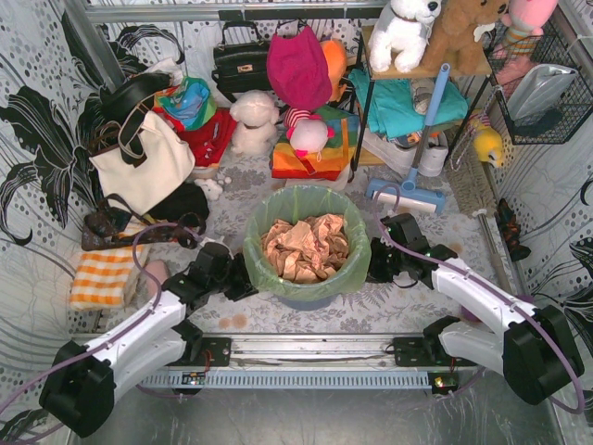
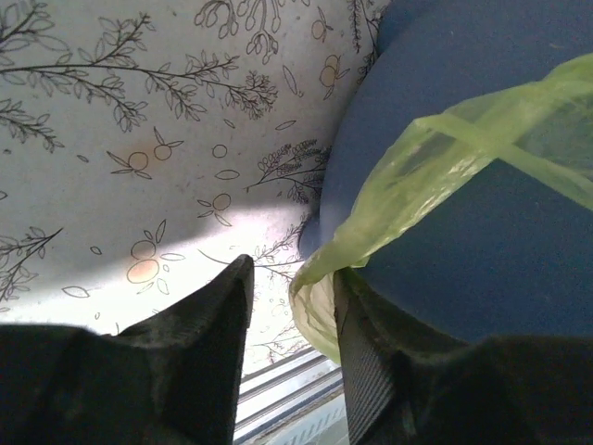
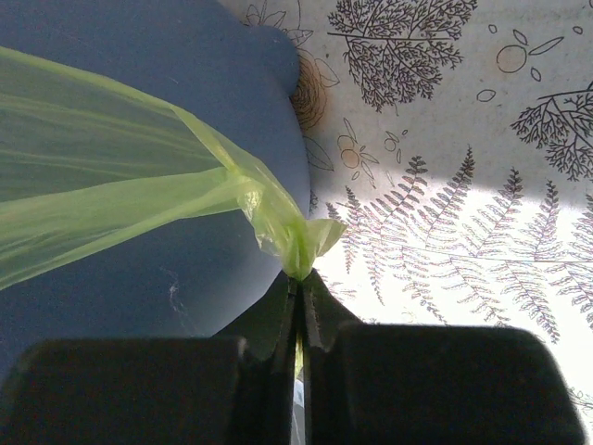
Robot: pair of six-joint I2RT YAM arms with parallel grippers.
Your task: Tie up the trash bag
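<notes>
**Top view**
- Left fingers [image 1: 243, 280]: placed against the left side of the blue bin [image 1: 306, 298]. Their spread cannot be told from here.
- Right fingers [image 1: 375, 261]: placed against the right side of the bin.
- Trash bag [image 1: 278, 209]: seated in the bin at the middle of the counter [image 1: 408, 301]. Its rim is folded out over the bin's lip and its mouth is wide open. Crumpled brown paper [image 1: 306, 246] is exposed inside. No knot is seen.

**Left wrist view**
- Left fingers [image 2: 218, 320]: held apart, with nothing clamped.
- Trash bag [image 2: 435, 176]: a hanging fold of the overhang is found in the gap, close against the finger on the bin side. The outer finger is clear of it.
- Blue bin [image 2: 482, 260]: its wall is seen just behind the fold.

**Right wrist view**
- Right fingers [image 3: 278, 315]: pressed together on a gathered tip of the bag.
- Trash bag [image 3: 139, 185]: drawn into a taut strip from the bin's wall down to that pinch.

**Progress, as judged**
- Done: one side of the rim is secured, on the right.
- In hand: the opposite side is bracketed on the left but not yet gripped.
- Left: the left grasp is to be closed, both sides lifted off the lip and drawn together over the paper, then crossed and knotted.
- The task is judged to be at an early stage.
</notes>
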